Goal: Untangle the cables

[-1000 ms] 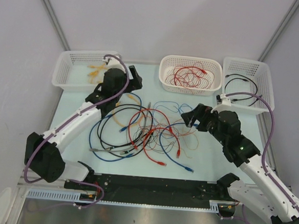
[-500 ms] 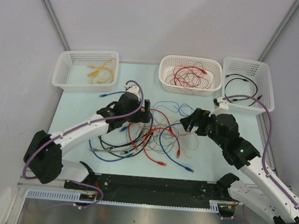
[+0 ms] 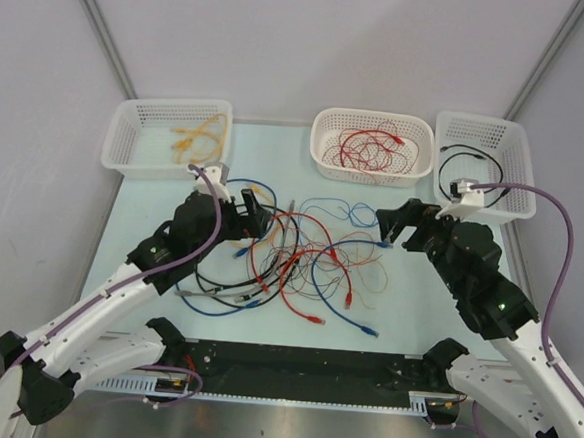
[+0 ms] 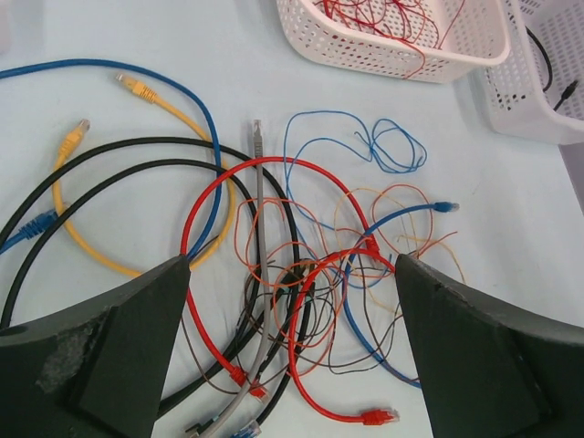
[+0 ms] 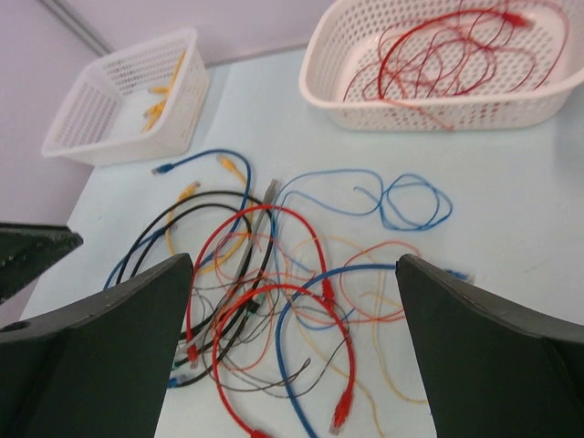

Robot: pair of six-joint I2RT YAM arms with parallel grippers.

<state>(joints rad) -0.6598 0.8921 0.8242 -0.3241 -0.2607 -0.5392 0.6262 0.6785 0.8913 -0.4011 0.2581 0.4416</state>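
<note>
The cables lie in a loose tangle on the middle of the pale table: red, blue, black, yellow, orange and grey loops crossing one another. My left gripper hovers open over the tangle's left side. In its wrist view the left gripper frames a red loop, a grey cable and black loops, holding nothing. My right gripper hangs open above the tangle's right edge. Between the right gripper jaws show red and blue cables, untouched.
Three white baskets stand along the far edge: the left one holds yellow cables, the middle one red wires, the right one a black cable. A black rail runs along the near edge between the arm bases.
My left arm has swung from the left basket down to the tangle's left side. My right gripper has drawn back slightly to the right. Both stay open.
</note>
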